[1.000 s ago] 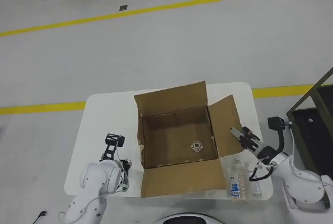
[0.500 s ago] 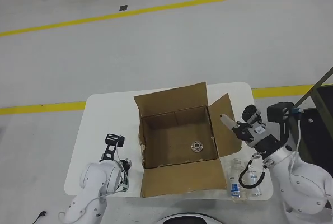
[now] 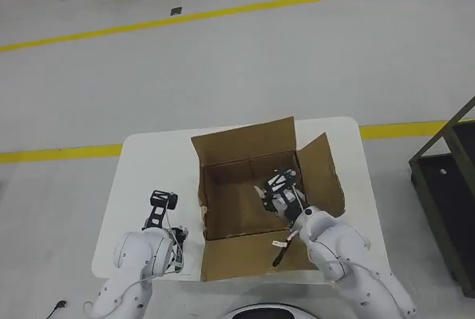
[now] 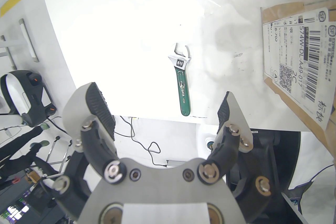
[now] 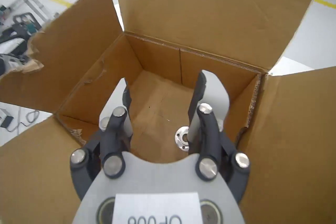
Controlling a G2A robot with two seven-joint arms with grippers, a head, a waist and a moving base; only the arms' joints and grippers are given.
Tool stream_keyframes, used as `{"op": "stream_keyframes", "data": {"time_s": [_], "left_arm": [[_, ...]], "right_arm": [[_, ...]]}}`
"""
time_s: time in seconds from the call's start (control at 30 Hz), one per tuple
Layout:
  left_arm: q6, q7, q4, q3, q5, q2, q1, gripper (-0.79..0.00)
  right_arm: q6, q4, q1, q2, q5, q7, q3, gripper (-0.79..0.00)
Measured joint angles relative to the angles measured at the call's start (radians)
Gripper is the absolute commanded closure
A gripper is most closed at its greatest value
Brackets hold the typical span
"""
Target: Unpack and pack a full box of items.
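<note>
- Risk: the right gripper point(image 5: 164, 80) hangs over the open box point(image 5: 157, 57), jaws apart and empty. The metal flange point(image 5: 181, 138) on the box floor sits off-centre, partly behind one finger, so a straight descent could land a fingertip on it.
- The flange looks thin and flat, so a pinch may slip.
- Left gripper point(image 4: 160, 93): jaws apart, empty, above the table point(image 4: 118, 25) edge, with a wrench point(image 4: 181, 83) lying beyond.

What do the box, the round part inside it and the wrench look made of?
Box: matte brown corrugated cardboard; fluting shows at the cut edges. Round part: likely bare metal, silvery and shiny, with bolt holes. Wrench: bright metal head; glossy green handle, perhaps plastic or a painted coating.
</note>
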Motion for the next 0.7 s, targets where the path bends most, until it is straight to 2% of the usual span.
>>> {"op": "stream_keyframes", "data": {"time_s": [0.47, 0.57, 0.7], "left_arm": [[0.000, 0.000, 0.000, 0.000, 0.000, 0.000, 0.000, -0.785], [0.000, 0.000, 0.000, 0.000, 0.000, 0.000, 0.000, -0.785], [0.000, 0.000, 0.000, 0.000, 0.000, 0.000, 0.000, -0.785]], "right_arm": [[-0.004, -0.005, 0.006, 0.000, -0.003, 0.006, -0.003, 0.000], [0.050, 0.004, 0.044, -0.012, -0.028, 0.062, -0.032, 0.000], [0.186, 0.078, 0.173, -0.047, -0.041, 0.247, -0.122, 0.000]]}}
